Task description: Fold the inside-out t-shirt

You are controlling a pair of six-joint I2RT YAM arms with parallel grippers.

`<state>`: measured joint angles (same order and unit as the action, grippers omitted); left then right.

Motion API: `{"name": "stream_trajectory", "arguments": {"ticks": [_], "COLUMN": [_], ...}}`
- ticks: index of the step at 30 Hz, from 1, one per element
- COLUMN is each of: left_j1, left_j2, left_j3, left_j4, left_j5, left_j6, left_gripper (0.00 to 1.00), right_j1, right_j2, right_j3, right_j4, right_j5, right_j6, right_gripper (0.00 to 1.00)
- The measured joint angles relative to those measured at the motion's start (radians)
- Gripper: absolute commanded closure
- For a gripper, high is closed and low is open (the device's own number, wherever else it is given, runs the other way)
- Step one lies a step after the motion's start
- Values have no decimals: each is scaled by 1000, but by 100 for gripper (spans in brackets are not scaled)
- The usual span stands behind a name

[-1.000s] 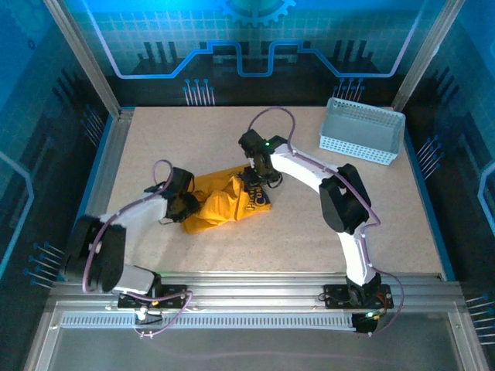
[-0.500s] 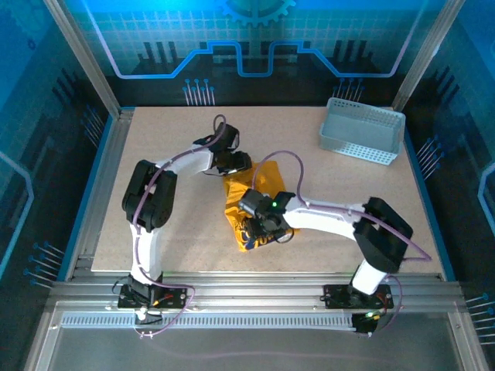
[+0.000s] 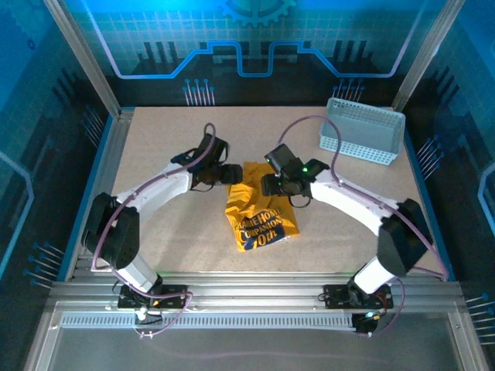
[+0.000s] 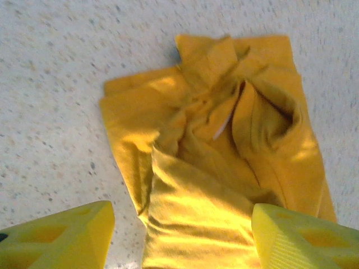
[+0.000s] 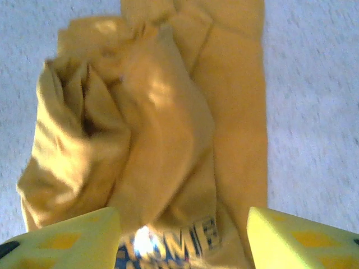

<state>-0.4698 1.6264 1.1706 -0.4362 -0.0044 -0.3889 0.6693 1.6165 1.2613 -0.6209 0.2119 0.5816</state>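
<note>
The inside-out t-shirt point(image 3: 259, 216) lies bunched on the desk point(image 3: 170, 232), well away from the basket point(image 3: 362, 131) on its near-left side. The end turned toward the basket's side of the desk is rumpled, and the end farthest from the basket shows blue lettering point(image 3: 261, 226). Both hands hang over the rumpled end. The right hand point(image 3: 269, 184) is on the side nearer the basket and the left hand point(image 3: 230, 174) on the side farther from it, and the two are close together. Each hand is wide, and neither clamps any cloth. In the left wrist view the fingers point(image 4: 61, 238) stand well apart over layered folds, with the small white tag point(image 4: 222, 126) peeking from a crease; in the right wrist view the fingers point(image 5: 297, 238) straddle a thick hump of fabric. The step in hand looks like choosing new holds, since the shirt is too crumpled to fold neatly. To do it well, each hand should probably come down on a distinct outer edge or corner rather than the central hump and pinch as few layers as it can. The hands should then draw apart, one toward the basket and one away, so the cloth spreads flat. A pinch through the whole stack would likely drag the bundle along rather than open it.
</note>
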Motion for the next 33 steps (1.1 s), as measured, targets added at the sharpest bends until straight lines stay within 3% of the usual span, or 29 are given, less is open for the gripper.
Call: {"name": "stream_trajectory", "arguments": {"ticks": [7, 9, 17, 21, 25, 30, 33], "left_j1": [-74, -79, -77, -69, -31, 48, 77], "left_j2": [75, 94, 140, 140, 138, 129, 129], "left_j3": [-16, -16, -15, -15, -16, -34, -35], "left_j4": [27, 33, 69, 95, 134, 178, 181], "left_j5": [-24, -34, -89, -101, -104, -97, -81], "left_j6": [33, 35, 21, -3, -51, -93, -92], "left_gripper": [36, 44, 81, 93, 100, 98, 72], "right_j1": [-40, -45, -73, -80, -112, -203, -251], "right_j2": [208, 241, 317, 314, 301, 267, 261], "right_j3": [125, 139, 179, 196, 198, 189, 182], "right_j4": [46, 47, 46, 46, 45, 54, 64], "right_j5": [-72, -79, -89, -82, -95, -157, -202], "right_j6": [-101, -116, -161, -178, -183, -183, -183], "right_gripper": [41, 46, 90, 100, 100, 98, 78]}}
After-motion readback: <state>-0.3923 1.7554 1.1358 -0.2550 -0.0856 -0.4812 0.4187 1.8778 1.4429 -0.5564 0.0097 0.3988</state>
